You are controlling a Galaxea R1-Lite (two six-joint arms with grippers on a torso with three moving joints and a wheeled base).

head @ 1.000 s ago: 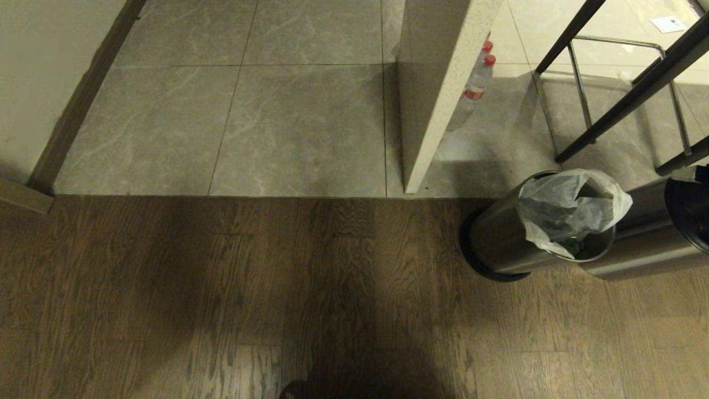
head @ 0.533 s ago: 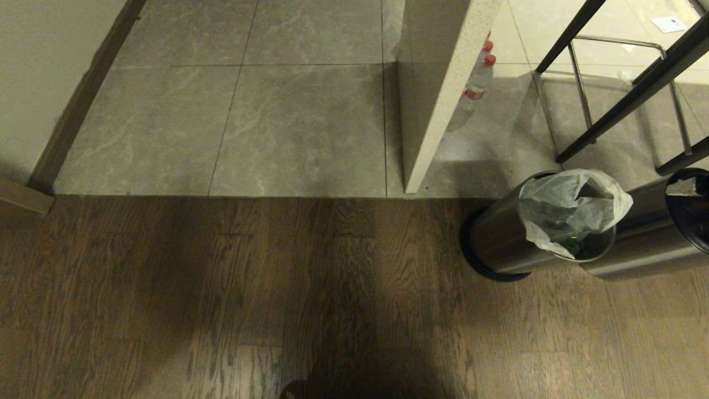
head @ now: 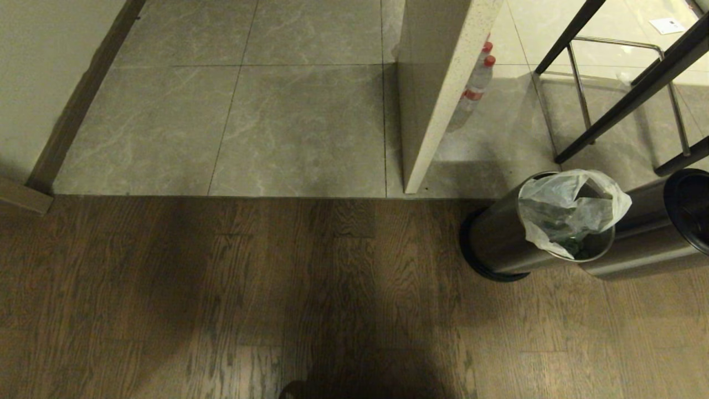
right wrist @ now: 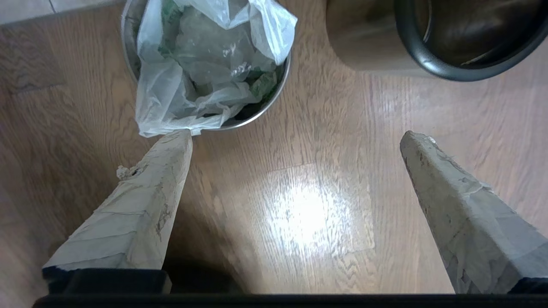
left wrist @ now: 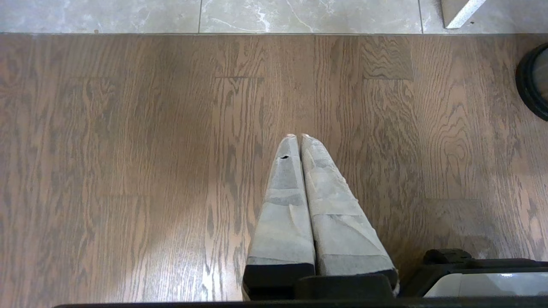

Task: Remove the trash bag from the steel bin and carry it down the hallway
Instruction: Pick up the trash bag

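Brown wood-plank floor [head: 221, 305] lies under me, meeting grey marbled tiles [head: 299, 122]; a cream wall [head: 39, 66] with dark baseboard [head: 83, 94] stands left.

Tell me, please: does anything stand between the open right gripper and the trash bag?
Nothing visible does. In the right wrist view only bare wood floor lies between the right gripper and the trash bag in the steel bin.

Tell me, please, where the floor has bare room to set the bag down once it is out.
Bare wood floor spreads left of the bin, up to the grey tiles. It is crowded to the bin's right, where the steel sleeve lies close beside it, and behind, where stool legs and a white panel stand.
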